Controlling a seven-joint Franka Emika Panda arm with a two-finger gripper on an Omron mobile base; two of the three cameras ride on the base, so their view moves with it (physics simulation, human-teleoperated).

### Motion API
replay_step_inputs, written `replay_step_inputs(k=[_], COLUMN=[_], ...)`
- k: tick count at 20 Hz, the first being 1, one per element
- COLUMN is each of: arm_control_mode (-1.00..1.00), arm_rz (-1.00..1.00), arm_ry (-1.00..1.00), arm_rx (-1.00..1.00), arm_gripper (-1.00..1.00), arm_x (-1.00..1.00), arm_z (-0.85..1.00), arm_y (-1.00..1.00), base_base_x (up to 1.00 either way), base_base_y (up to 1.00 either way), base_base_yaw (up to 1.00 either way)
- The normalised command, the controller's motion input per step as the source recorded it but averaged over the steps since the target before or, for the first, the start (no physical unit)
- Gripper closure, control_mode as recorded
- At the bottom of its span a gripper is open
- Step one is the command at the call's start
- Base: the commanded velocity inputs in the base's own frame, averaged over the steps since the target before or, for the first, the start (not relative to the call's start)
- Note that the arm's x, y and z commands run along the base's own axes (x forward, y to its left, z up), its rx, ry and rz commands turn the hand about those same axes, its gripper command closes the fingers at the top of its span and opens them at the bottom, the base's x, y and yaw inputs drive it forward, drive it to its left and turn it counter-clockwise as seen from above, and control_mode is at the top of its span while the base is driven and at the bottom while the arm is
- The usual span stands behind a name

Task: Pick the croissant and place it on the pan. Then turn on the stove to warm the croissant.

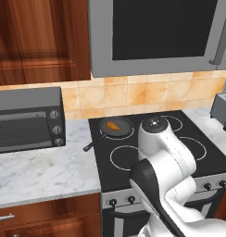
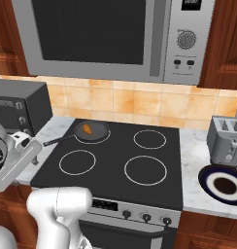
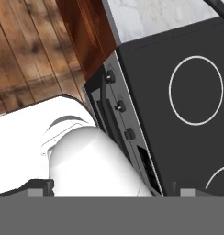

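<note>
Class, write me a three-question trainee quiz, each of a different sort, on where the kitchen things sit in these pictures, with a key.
1. True or false: the small orange-brown croissant lies in the round black frying pan.
2. Which burner of the black glass stove holds the pan? A back left, B front right, C back right.
3. Fill in: the dark round plate with white rim sits on the marble counter in front of the silver ____.

Key: 1 true; 2 A; 3 toaster.
</note>
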Motion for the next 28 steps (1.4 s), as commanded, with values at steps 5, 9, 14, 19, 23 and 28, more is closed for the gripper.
replay_step_inputs(k=[5,9,14,19,23,28], arm_control_mode=[1.0,1.0,1.0,1.0,1.0,1.0], arm_rz=[0.0,0.0,0.0,0.0,0.0,0.0], arm_ry=[0.0,0.0,0.0,0.0,0.0,0.0], arm_rx=[0.0,0.0,0.0,0.0,0.0,0.0], arm_gripper=[-1.0,-1.0,-1.0,-1.0,-1.0,-1.0], arm_x=[0.0,0.0,0.0,0.0,0.0,0.0], arm_z=[-0.01,0.0,0.0,0.0,0.0,0.0], arm_y=[0.0,0.0,0.0,0.0,0.0,0.0], base_base_x=[-0.11,-0.37,-0.32,-0.19,-0.17,-0.18], base_base_y=[-0.01,-0.15,-0.2,-0.41,-0.56,-0.51], base_base_yaw=[0.0,-0.02,-0.04,-0.04,0.0,0.0])
